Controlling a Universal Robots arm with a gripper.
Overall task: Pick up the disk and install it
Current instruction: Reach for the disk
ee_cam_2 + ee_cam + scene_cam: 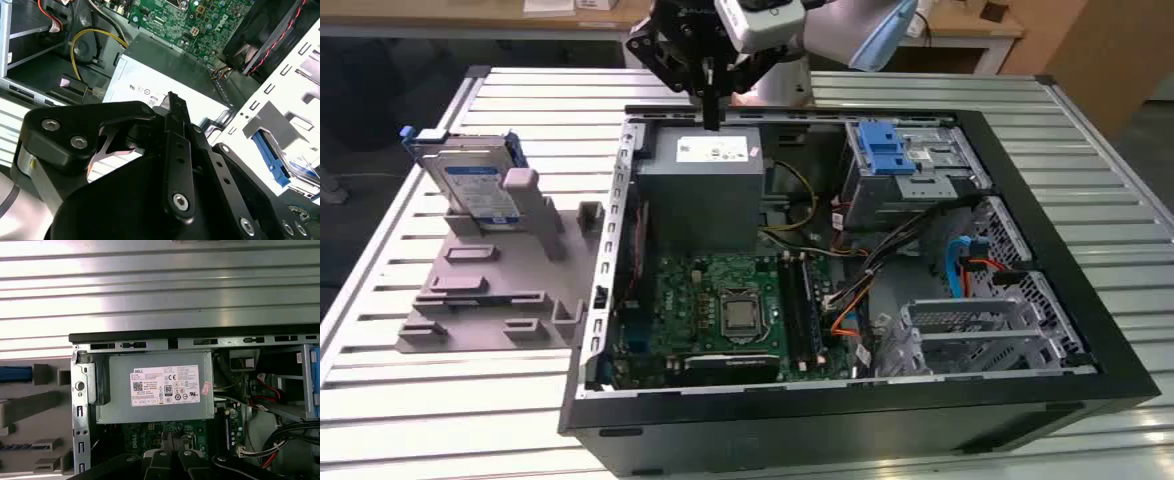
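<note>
The disk (470, 185) is a flat silver-grey drive with a white-and-blue label and a blue frame. It stands on edge in a grey plastic holder (487, 290) at the exterior view's left, outside the computer case. My gripper (711, 120) hangs over the back rim of the open case (1067, 300), just above the grey power supply (707, 180) and well to the right of the disk. The black fingers (172, 100) are closed together with nothing between them. In the first wrist view the gripper (171, 437) points at the motherboard below the power supply (155, 387), and the disk's blue edge (15, 374) shows at the side.
Inside the case are a green motherboard (734, 310), loose cables (881, 250) and a silver drive cage with a blue latch (894, 150) at the back right. The case lies on a slatted metal table (440, 410). A second empty metal cage (974, 335) sits at the front right.
</note>
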